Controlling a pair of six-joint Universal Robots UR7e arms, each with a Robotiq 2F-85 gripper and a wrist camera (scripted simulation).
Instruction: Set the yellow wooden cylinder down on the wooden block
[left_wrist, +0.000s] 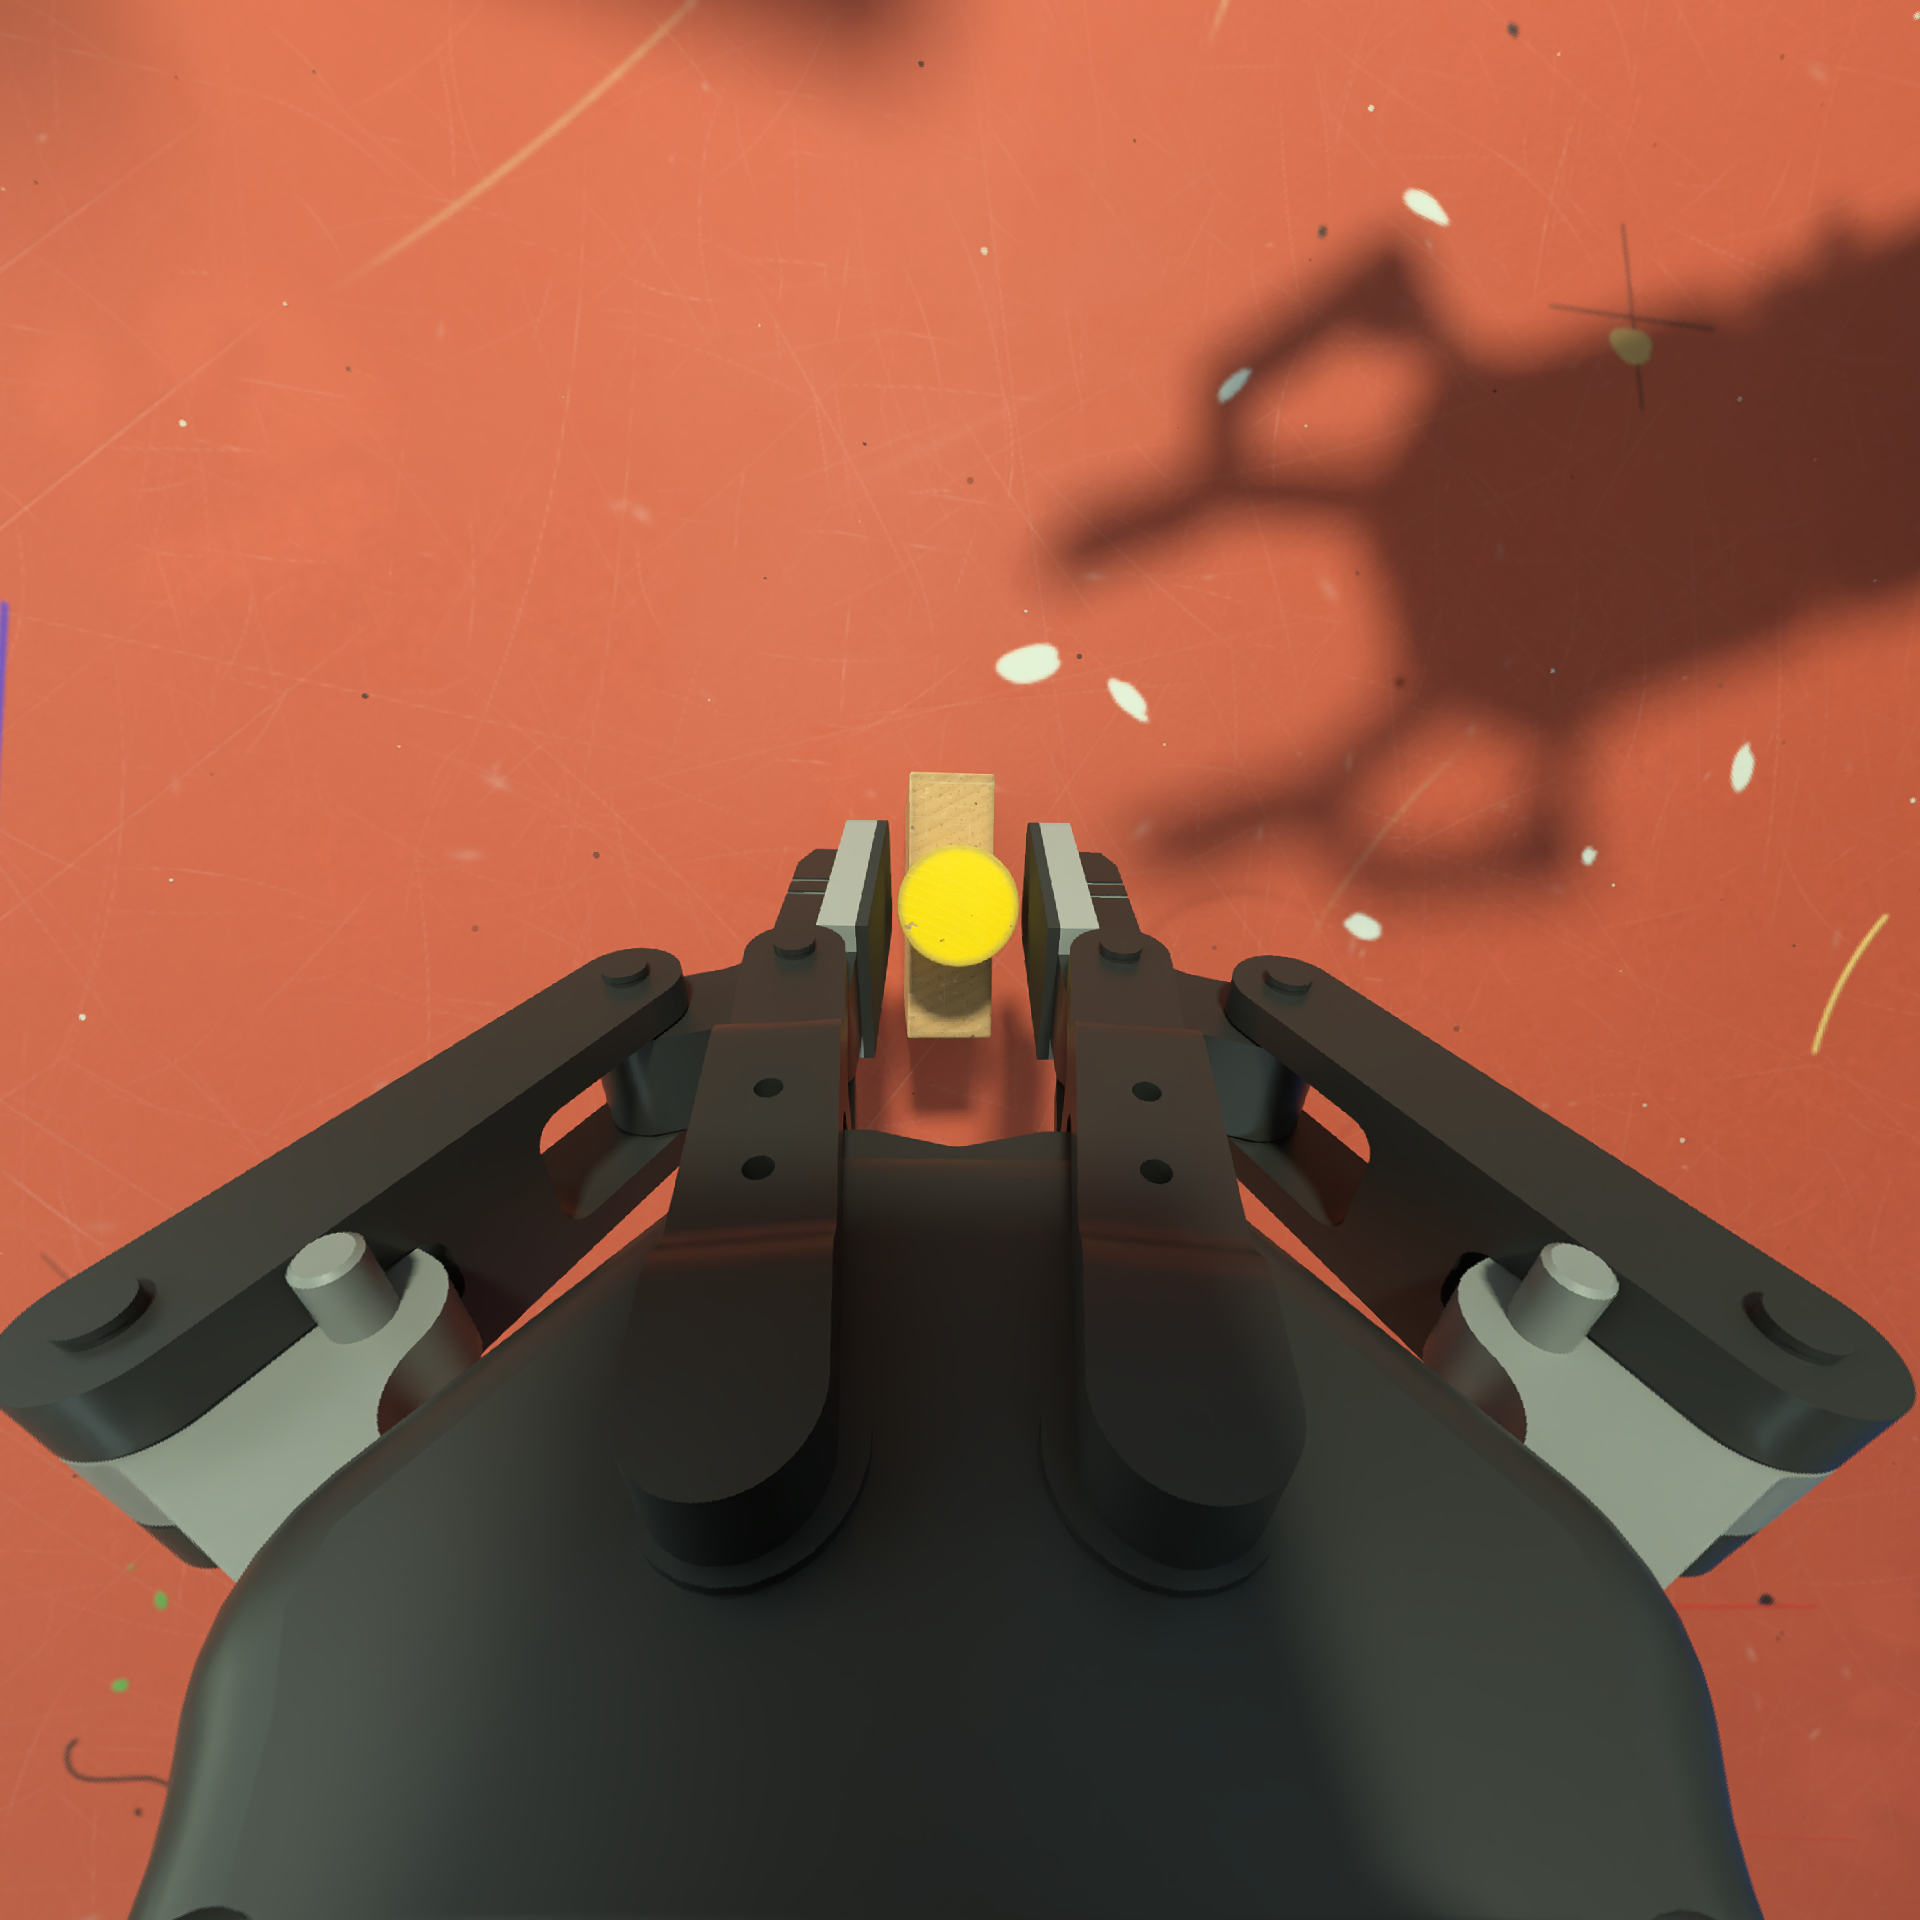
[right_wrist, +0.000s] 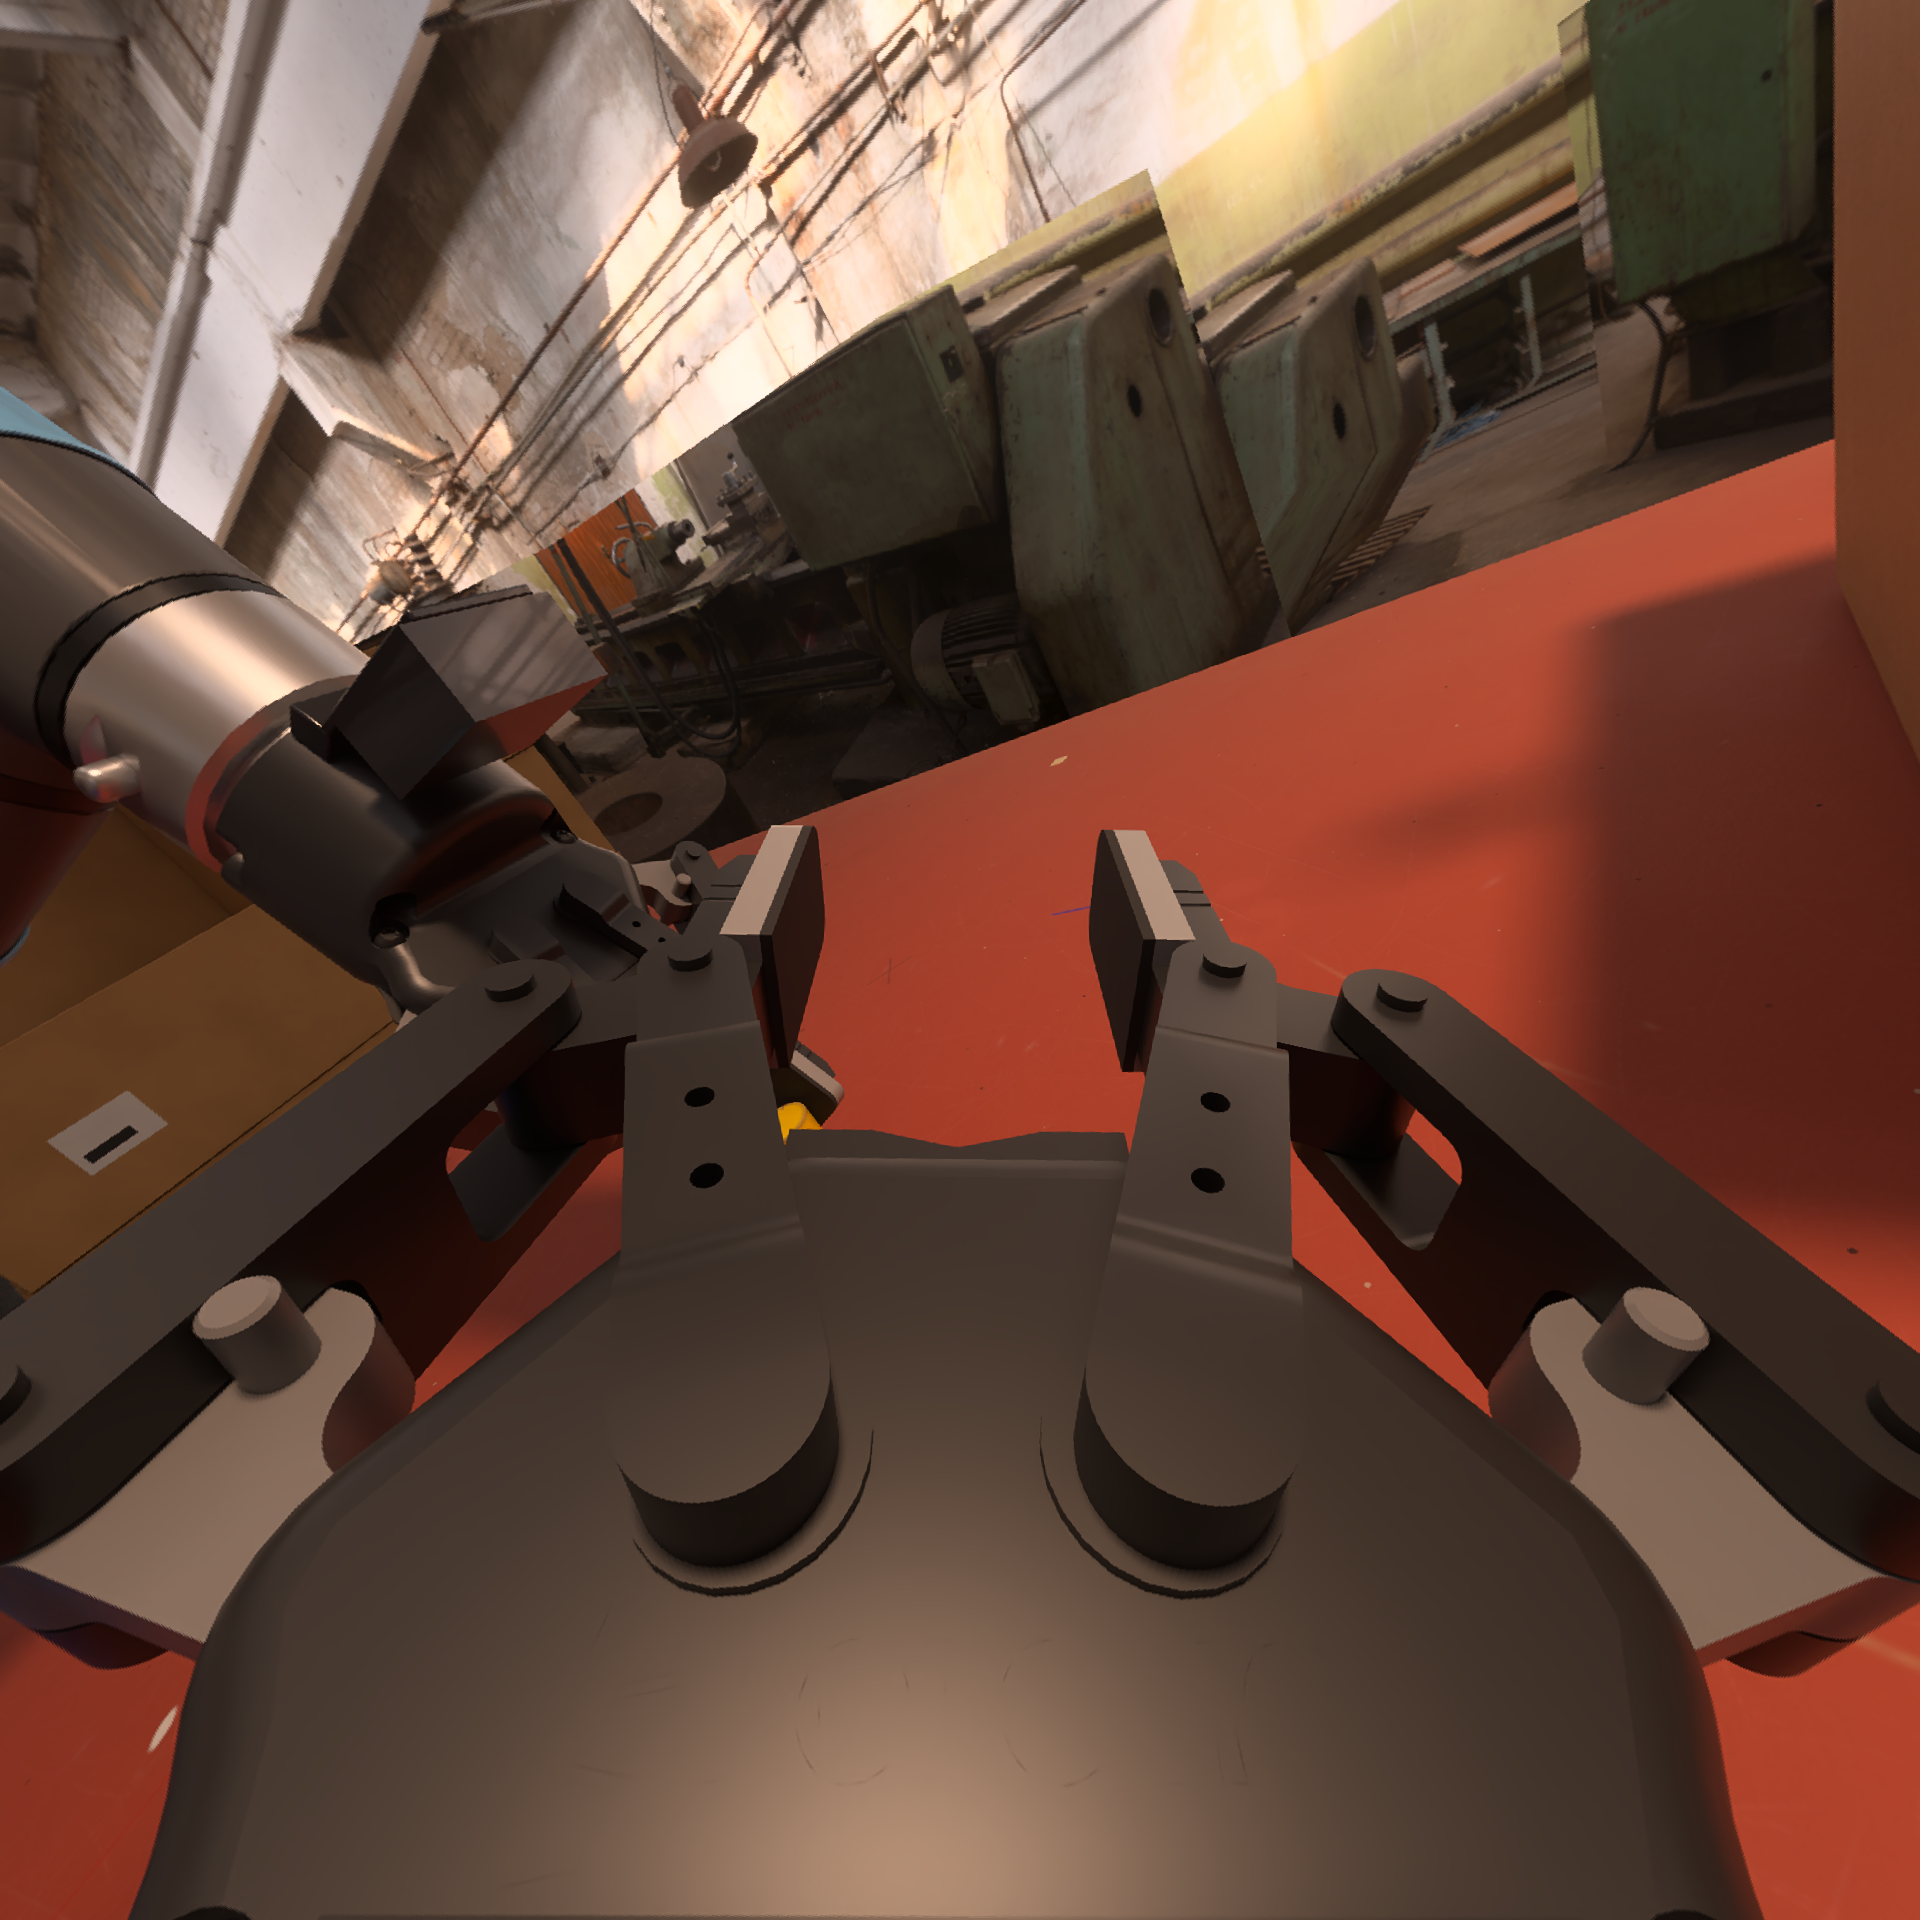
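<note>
In the left wrist view I look straight down on the yellow wooden cylinder (left_wrist: 957, 904), which stands upright on the pale wooden block (left_wrist: 950, 805) lying on the red table. My left gripper (left_wrist: 958, 914) sits around the cylinder with its pads (left_wrist: 1051, 894) slightly apart from it, a thin gap on each side. My right gripper (right_wrist: 956, 935) is open and empty, low over the table. In the right wrist view the left gripper (right_wrist: 665, 914) shows beside it, with a sliver of the cylinder (right_wrist: 796, 1120) behind my left finger.
The red table (left_wrist: 520, 520) carries paint flecks and the shadow of an arm (left_wrist: 1558, 540). In the right wrist view a cardboard box (right_wrist: 156, 1039) stands at the left, another box (right_wrist: 1881, 312) at the right, and the table's far edge (right_wrist: 1351, 613) runs ahead.
</note>
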